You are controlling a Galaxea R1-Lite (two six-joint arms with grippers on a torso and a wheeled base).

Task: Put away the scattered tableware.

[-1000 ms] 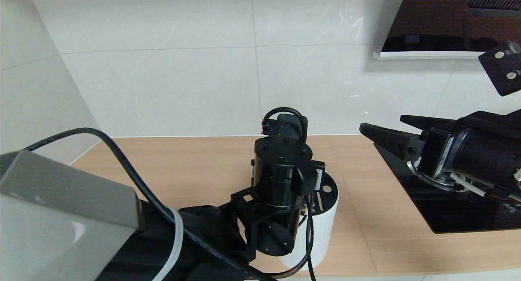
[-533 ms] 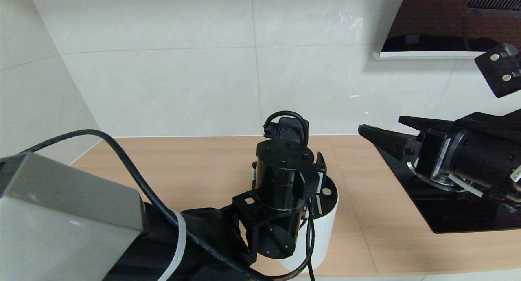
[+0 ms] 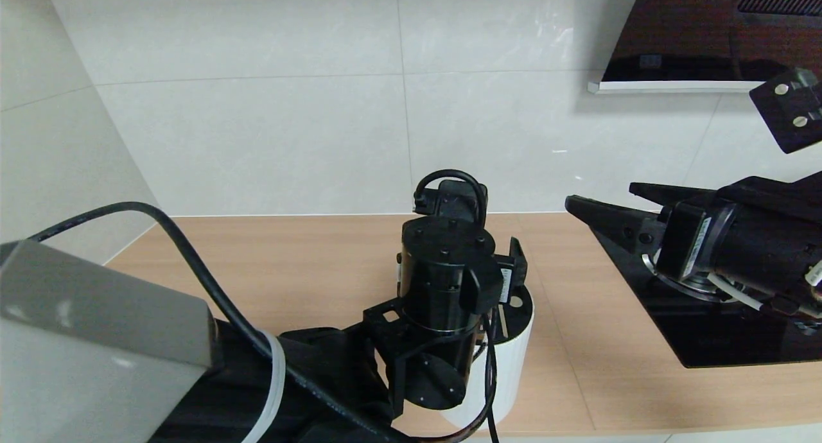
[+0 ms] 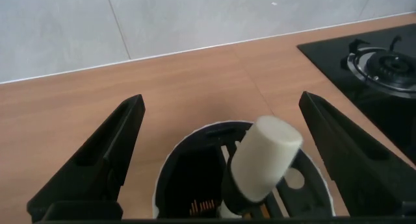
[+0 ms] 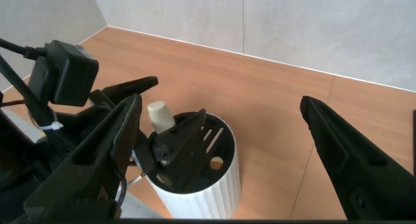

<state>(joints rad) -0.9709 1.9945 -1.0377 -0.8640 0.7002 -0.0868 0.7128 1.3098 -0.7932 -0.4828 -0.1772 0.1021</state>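
A white round utensil holder (image 3: 507,366) with a black slotted top stands near the counter's front edge. A utensil with a cream handle (image 4: 266,156) stands upright in it; the same handle (image 5: 157,113) rises from the holder (image 5: 208,191) in the right wrist view. My left gripper (image 4: 221,107) hangs open straight over the holder (image 4: 158,191), its fingers wide on either side of the handle without touching it. One finger (image 3: 515,263) shows beside the wrist. My right gripper (image 3: 600,196) is open and empty, in the air over the stove's left edge, pointing toward the holder.
A black gas stove (image 3: 706,334) is set into the wooden counter (image 3: 289,263) at the right, with a dark range hood (image 3: 706,32) above it. A tiled wall closes the back and left side. Bare counter lies left of the holder.
The left gripper's finger at the holder's right side has swung outward, so the fingers stand wider apart. The right gripper has stayed still.
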